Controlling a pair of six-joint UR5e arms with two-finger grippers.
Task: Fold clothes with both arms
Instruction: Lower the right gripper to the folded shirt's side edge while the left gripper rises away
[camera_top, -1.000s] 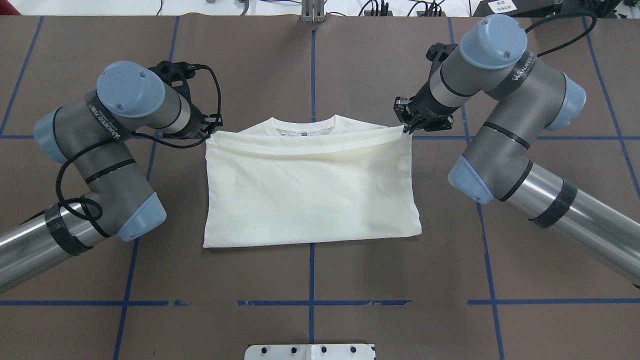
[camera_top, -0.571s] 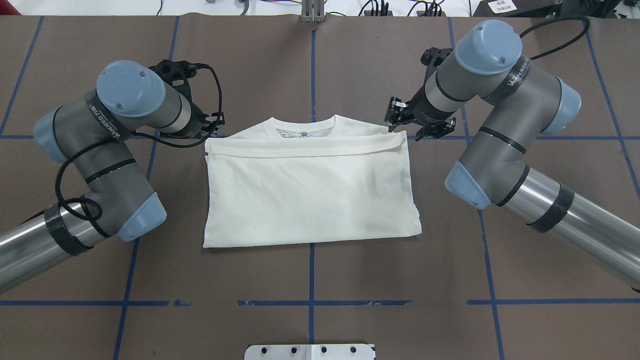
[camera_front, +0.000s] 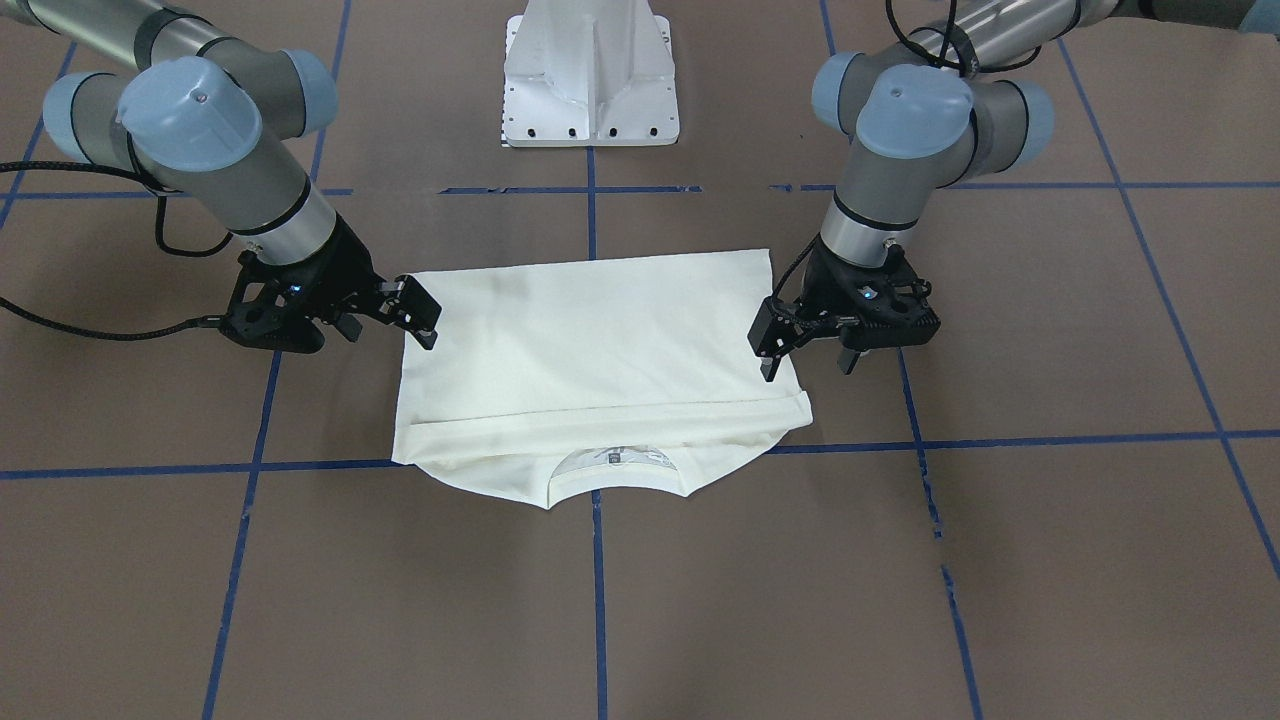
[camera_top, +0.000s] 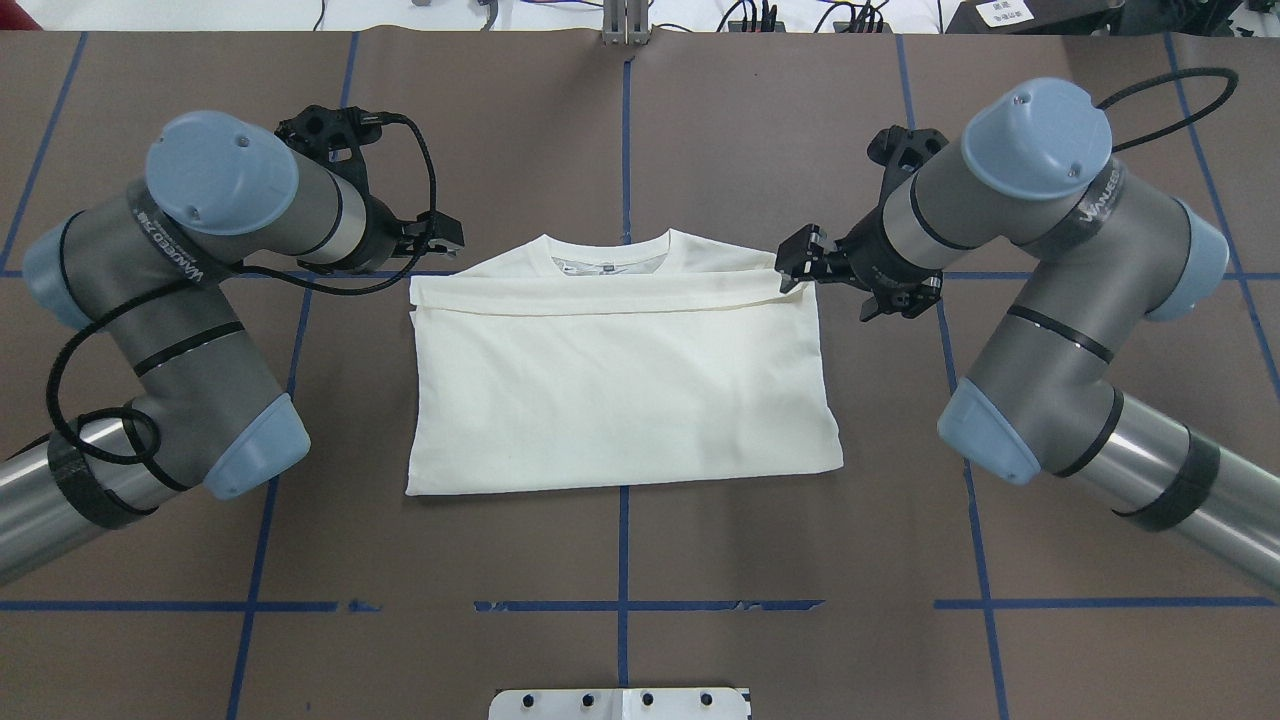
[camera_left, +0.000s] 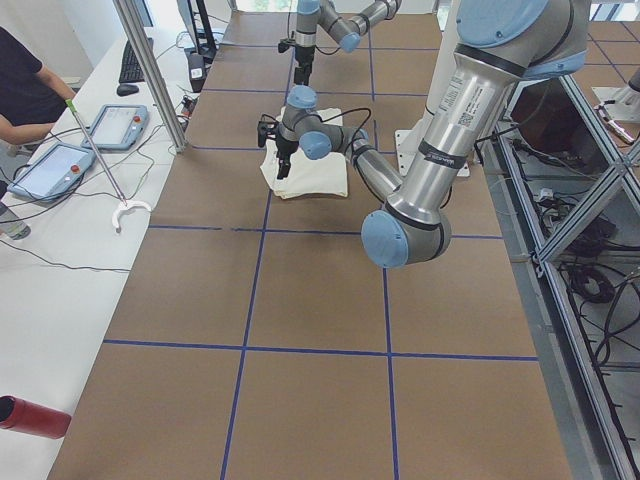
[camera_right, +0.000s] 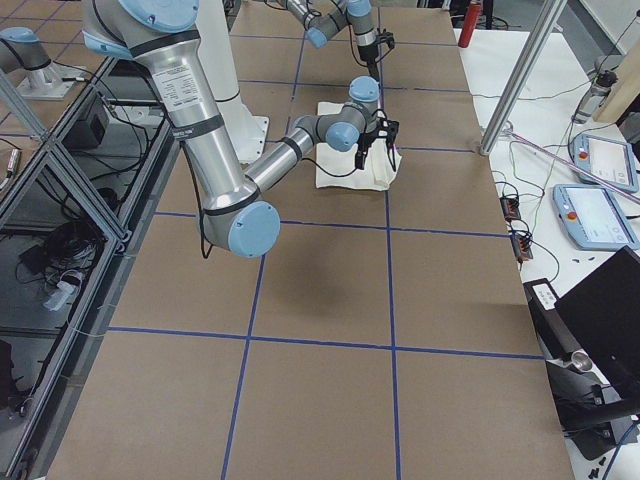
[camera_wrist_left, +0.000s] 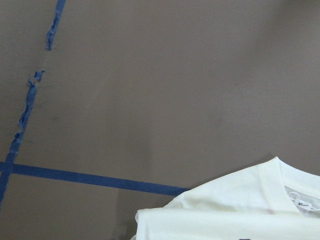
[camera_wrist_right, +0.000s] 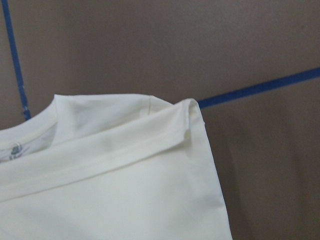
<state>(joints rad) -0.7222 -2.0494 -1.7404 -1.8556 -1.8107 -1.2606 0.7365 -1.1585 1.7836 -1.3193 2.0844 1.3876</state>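
Overhead exterior shows the whole folded shirt (camera_top: 620, 390); wrist views only corners

Can't see chest of shirt (camera_top: 620, 390) under folded-over half. Can't read neck label (camera_front: 612, 457), too small. Loses rest of shirt past btm edge in both wrist views. Can't judge left pincer (camera_front: 810, 365) or right pincer (camera_front: 388, 332) from side views: too small, too far. Cuts left arm (camera_top: 190, 260) & right arm (camera_top: 1050, 250) at overhead's edges; same w/ white base (camera_top: 620, 703) at btm, person (camera_left: 25, 85) at exterior left's edge.
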